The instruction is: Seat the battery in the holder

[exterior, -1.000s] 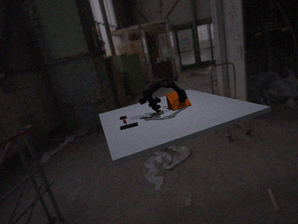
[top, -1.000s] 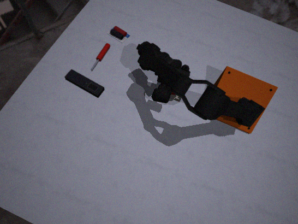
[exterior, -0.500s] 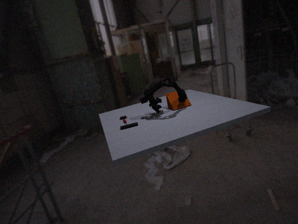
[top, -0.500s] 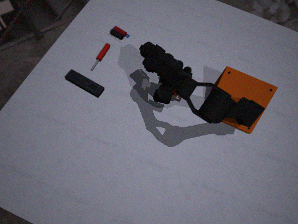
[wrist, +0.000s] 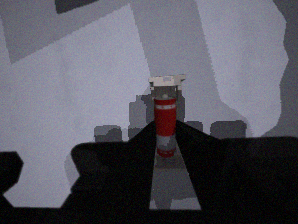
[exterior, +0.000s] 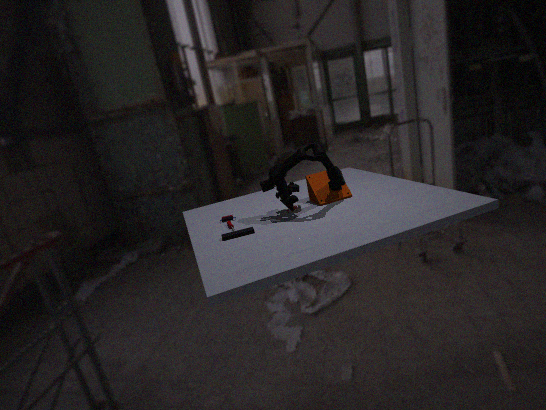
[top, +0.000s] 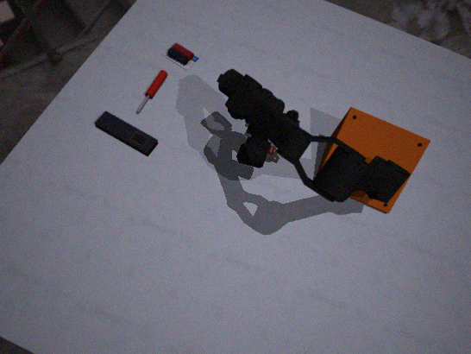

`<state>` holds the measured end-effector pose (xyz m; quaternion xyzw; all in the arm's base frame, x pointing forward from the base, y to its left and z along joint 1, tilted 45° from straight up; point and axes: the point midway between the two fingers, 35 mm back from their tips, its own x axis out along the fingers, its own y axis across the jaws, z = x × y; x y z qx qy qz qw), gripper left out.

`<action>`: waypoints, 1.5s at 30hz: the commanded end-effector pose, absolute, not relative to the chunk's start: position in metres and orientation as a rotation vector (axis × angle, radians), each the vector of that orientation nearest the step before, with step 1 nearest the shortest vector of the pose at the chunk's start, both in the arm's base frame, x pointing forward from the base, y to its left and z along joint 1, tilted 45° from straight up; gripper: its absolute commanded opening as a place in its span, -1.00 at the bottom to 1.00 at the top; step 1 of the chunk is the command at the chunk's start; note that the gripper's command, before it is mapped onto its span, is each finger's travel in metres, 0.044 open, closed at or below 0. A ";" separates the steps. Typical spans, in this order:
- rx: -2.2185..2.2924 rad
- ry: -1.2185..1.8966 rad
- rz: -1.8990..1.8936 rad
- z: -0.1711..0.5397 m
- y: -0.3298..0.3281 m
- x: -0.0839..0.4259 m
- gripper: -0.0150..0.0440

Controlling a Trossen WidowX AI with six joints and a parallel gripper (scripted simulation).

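— Where's the battery (wrist: 165,126)?
— Clamped in the gripper (wrist: 165,150), above the table (top: 259,281), red body jutting past the fingertips.
— And the holder (top: 126,132)?
— Right at the battery's end, far from the screwdriver (top: 152,89). Its spring and lip are too small to make out.
— Room?
— Hardly any between them.

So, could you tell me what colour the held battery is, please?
Red, with pale ends; the wrist view shows the battery best.

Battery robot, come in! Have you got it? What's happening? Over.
Gripper shut on red battery, above the table. Holder right at battery's end. Red screwdriver well away from holder, not blocking. Over.
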<state>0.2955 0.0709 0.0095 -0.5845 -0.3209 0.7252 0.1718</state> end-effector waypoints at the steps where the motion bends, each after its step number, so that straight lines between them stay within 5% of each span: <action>1: -1.693 -0.906 2.022 0.009 0.072 0.299 -0.27; 45: -1.834 -0.842 1.868 0.009 0.074 0.286 -0.27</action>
